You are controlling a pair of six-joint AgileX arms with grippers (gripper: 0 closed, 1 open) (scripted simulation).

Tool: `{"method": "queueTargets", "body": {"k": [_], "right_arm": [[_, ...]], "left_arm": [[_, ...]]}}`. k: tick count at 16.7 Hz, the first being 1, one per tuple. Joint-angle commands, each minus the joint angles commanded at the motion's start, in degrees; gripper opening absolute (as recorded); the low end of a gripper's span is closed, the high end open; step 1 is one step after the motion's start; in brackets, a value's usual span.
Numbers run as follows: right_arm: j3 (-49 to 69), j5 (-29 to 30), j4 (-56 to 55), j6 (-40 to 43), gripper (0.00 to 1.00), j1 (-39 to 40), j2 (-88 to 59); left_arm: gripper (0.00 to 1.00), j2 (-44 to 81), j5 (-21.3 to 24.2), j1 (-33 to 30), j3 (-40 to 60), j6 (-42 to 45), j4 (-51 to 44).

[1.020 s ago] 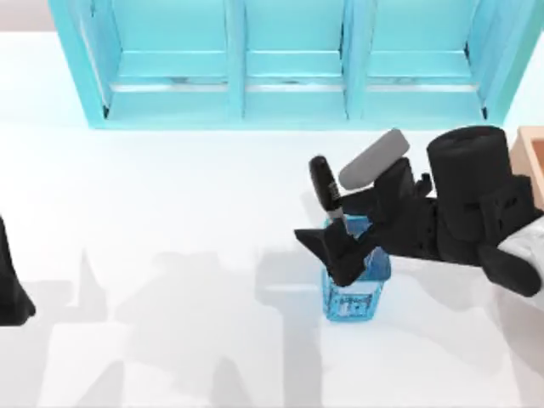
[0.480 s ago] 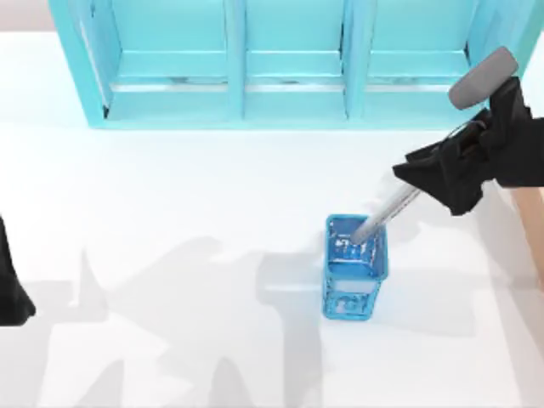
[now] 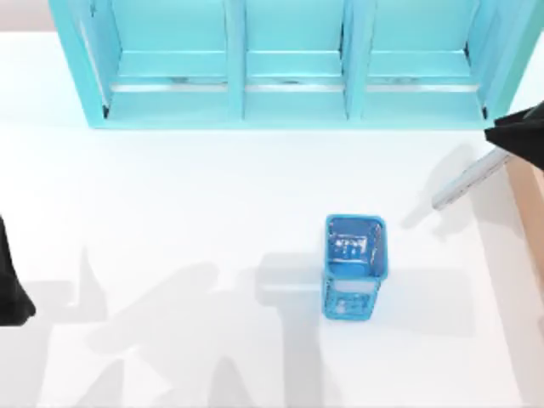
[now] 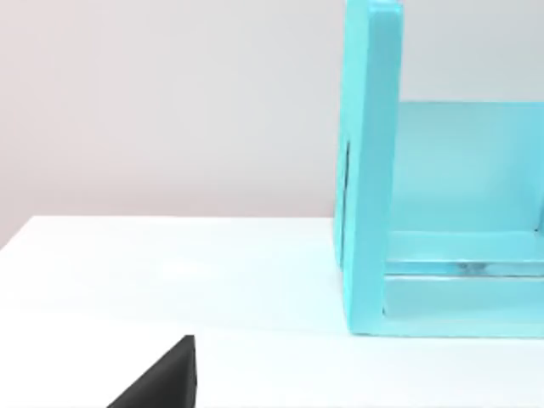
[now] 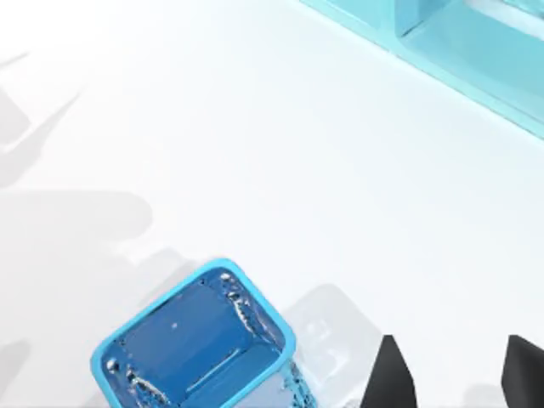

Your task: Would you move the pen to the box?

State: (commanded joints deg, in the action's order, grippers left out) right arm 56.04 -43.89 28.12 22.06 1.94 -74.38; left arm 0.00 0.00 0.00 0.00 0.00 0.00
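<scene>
Since the earlier frames, the pen point(image 3: 466, 182) has left the blue cup point(image 3: 354, 265) and travelled to the right edge of the top view. It hangs tilted above the bench point(image 3: 212, 195), its silver-grey barrel slanting down toward frame centre. Its upper end is clamped in the right end effector point(image 3: 520, 136), which is closed on the pen at the frame's right border. The box point(image 3: 529, 200) appears as a tan strip directly beside and below the pen.

Judged procedure: carry the pen further right until its full length clears the near wall, then lower before release, so the low end does not strike the rim.

The right wrist view looks down into the cup point(image 5: 197, 343), now empty, with two dark fingertips point(image 5: 389, 374) at lower right. The left wrist view shows the turquoise shelf unit point(image 4: 442, 212). The left arm point(image 3: 10, 285) is parked at the top view's left edge.
</scene>
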Motion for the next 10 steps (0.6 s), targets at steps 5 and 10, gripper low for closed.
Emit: {"method": "queueTargets", "body": {"k": [5, 10], "right_arm": [[0.6, 0.6, 0.8, 0.2, 0.0, -0.3, -0.3], [8.1, 9.2, 13.4, 3.7, 0.0, -8.9, -0.3]], "left_arm": [[1.0, 0.0, 0.0, 0.0, 0.0, 0.0, 0.0], [1.0, 0.0, 0.0, 0.0, 0.0, 0.0, 0.0]]}}
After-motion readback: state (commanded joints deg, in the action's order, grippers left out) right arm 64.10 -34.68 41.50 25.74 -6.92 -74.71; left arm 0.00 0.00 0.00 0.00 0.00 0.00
